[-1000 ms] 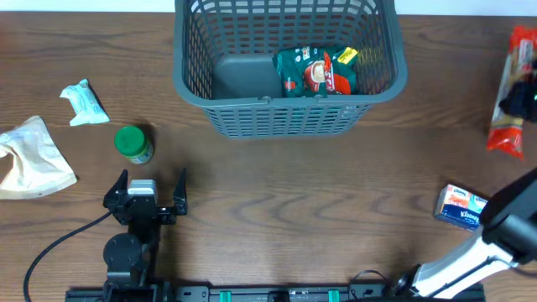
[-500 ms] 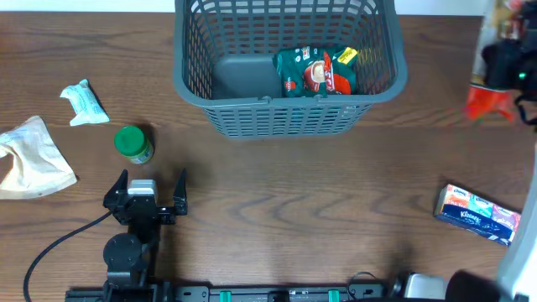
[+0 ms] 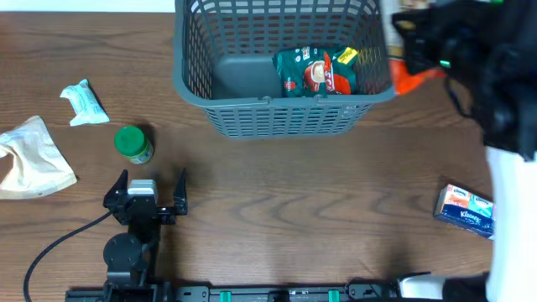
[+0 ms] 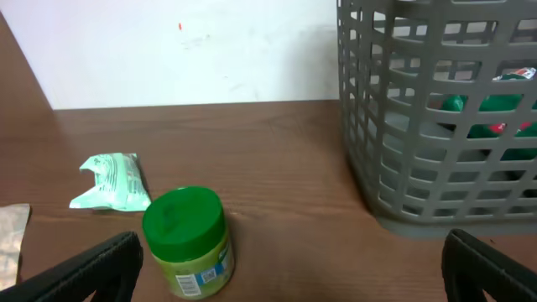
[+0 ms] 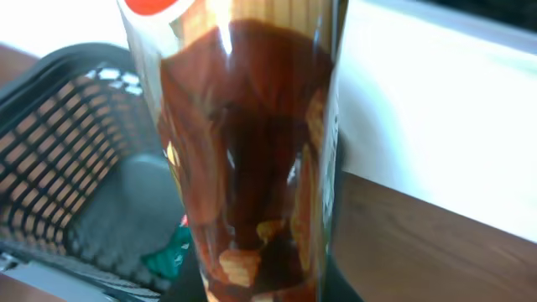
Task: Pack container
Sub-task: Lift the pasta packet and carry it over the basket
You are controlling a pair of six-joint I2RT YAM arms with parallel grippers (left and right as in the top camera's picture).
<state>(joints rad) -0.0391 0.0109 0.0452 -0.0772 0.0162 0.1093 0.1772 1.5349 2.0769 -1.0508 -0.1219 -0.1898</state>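
Observation:
The grey slotted container (image 3: 285, 101) stands at the table's back centre, with a green snack bag (image 3: 317, 71) on its floor. My right gripper (image 3: 424, 46) is shut on a long clear packet with tan contents and red-orange ends (image 3: 413, 80), held in the air just over the container's right rim. In the right wrist view the packet (image 5: 243, 151) fills the middle, with the container (image 5: 59, 143) and the green bag (image 5: 172, 256) below left. My left gripper (image 3: 151, 189) is open and empty, above the table just in front of a green-lidded jar (image 3: 132, 143). The jar (image 4: 186, 243) stands beyond the fingertips, nearer the left one.
A mint-green wrapped packet (image 3: 86, 102) and a beige crumpled bag (image 3: 29, 159) lie at the left. A blue tissue pack (image 3: 464, 208) lies at the right, partly under my right arm. The container wall (image 4: 403, 168) shows to the right of the jar.
My right arm has swung left from the table's far right edge with the red-ended packet, reaching the container's right rim. The left arm and the other items have not moved.

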